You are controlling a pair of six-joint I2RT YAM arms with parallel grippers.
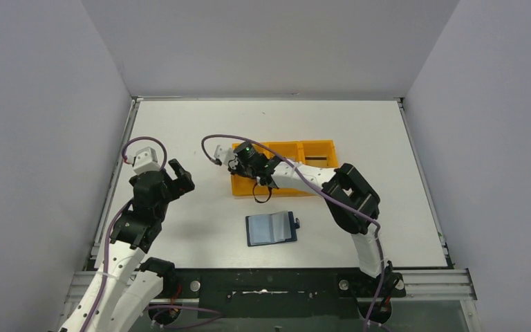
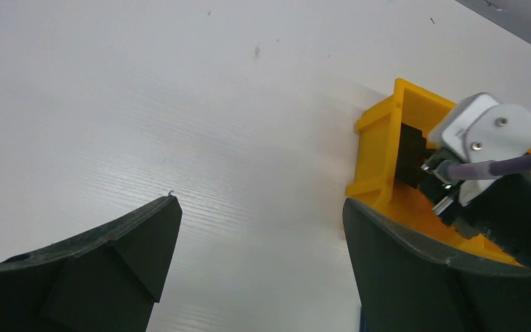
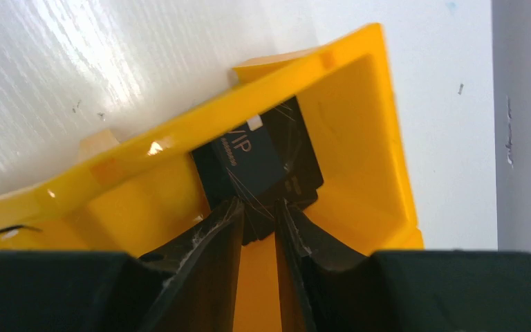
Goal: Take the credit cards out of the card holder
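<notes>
The card holder (image 1: 272, 228) lies open on the table in front of the arms, its blue-grey inside up and its tab at the right; I see no card sticking out of it. Two dark cards, one marked VIP (image 3: 249, 155) and one black (image 3: 304, 159), lean in the left compartment of the orange tray (image 3: 359, 138). My right gripper (image 3: 259, 207) reaches into that compartment (image 1: 240, 160), jaws slightly apart, with nothing between the tips. My left gripper (image 1: 180, 176) hangs wide open and empty (image 2: 263, 228) over bare table, left of the tray.
The orange three-compartment tray (image 1: 318, 149) stands mid-table behind the card holder, and its end wall shows in the left wrist view (image 2: 380, 131). Grey walls close in the table at left, right and back. A purple cable loops over the right arm.
</notes>
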